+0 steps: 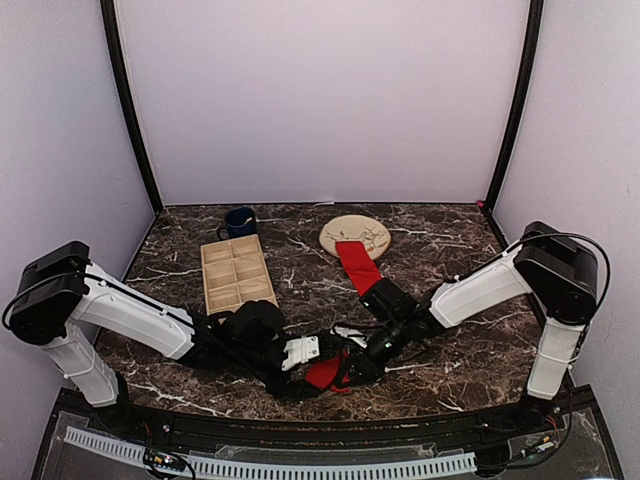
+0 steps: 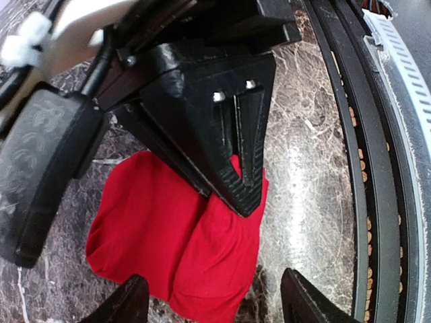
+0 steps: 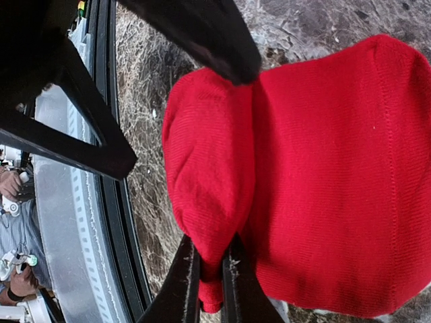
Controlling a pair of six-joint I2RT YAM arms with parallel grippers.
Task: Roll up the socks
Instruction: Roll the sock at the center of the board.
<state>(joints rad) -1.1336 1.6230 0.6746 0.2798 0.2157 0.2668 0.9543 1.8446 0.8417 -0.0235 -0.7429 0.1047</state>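
**Sock [image 1: 357, 265] pinched by the right gripper [image 3: 209, 282]; left gripper [image 2: 215, 306] spread wide.**

From above, one sock is seen with its far end on the plate [image 1: 370, 228], and a separate, folded sock near the table's [image 1: 450, 350] front edge. Nothing is seen in the wooden tray [image 1: 237, 272], and the blue mug's [image 1: 240, 221] contents cannot be told. In the left wrist view, the left gripper is held astride the red fold, grasping nothing. In the right wrist view, the fingers are closed on a pinch of fabric, presumably so the fold is anchored.
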